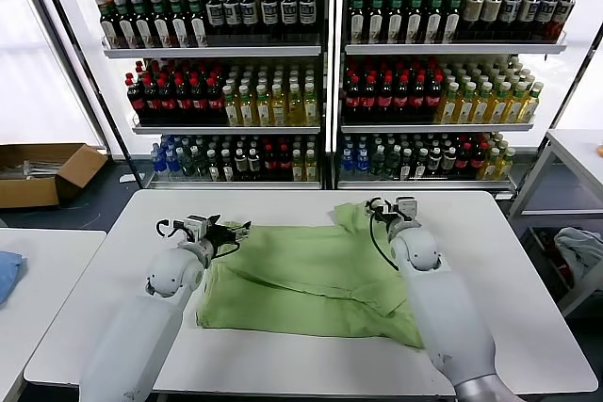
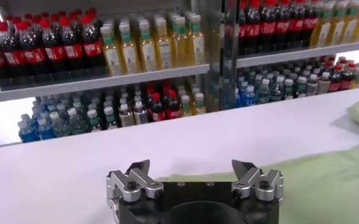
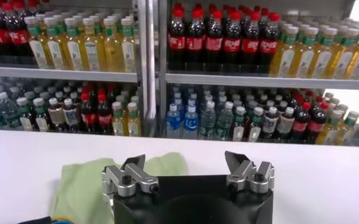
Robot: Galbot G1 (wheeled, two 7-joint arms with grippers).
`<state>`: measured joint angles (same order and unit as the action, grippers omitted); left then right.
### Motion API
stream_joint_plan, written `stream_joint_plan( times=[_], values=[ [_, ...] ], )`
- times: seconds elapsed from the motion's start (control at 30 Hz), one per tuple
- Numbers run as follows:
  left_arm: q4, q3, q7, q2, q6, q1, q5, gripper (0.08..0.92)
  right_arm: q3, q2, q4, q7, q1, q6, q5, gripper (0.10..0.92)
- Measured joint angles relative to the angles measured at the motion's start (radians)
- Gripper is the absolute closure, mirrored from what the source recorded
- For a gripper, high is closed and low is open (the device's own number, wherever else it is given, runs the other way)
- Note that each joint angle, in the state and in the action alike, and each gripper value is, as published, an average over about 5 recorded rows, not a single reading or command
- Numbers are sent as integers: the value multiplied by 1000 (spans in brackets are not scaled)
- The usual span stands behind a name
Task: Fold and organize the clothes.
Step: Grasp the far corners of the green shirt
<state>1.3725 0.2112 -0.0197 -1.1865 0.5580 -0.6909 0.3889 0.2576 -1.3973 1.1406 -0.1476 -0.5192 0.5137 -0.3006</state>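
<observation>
since the green shirt [image 1: 311, 280] is spread flat on the white table [image 1: 528, 270], its far corners should be pinched together. the left gripper [image 1: 237, 230] and the right gripper [image 1: 375, 206] are held over those corners, fingers wide apart, nothing grasped.

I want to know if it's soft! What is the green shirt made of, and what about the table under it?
The green shirt looks like soft, matte woven or knit cloth: it lies limp with wrinkles and folded edges. The exact fibre cannot be told. The table looks like a hard, smooth white board, perhaps laminate or painted wood: it is flat, even and faintly glossy.
</observation>
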Motion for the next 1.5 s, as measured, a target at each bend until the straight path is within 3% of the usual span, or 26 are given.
stream_joint_plan(
  times=[0.6,0.7,1.37,1.5],
  values=[
    [-93,-11,-1,-15,-2,26,-7,189,-2,-49,-172,8,59,-31,39,213],
    [-98,-12,-3,-14,-3,24,-6,250,-3,-52,-179,9,57,-33,43,269],
    [-98,-2,-16,-28,-11,-1,9,830,-9,-23,-132,6,-2,-18,51,848],
    [-93,4,-15,-38,-26,-3,8,907,-6,-16,-101,0,-15,-13,47,912]
  ],
)
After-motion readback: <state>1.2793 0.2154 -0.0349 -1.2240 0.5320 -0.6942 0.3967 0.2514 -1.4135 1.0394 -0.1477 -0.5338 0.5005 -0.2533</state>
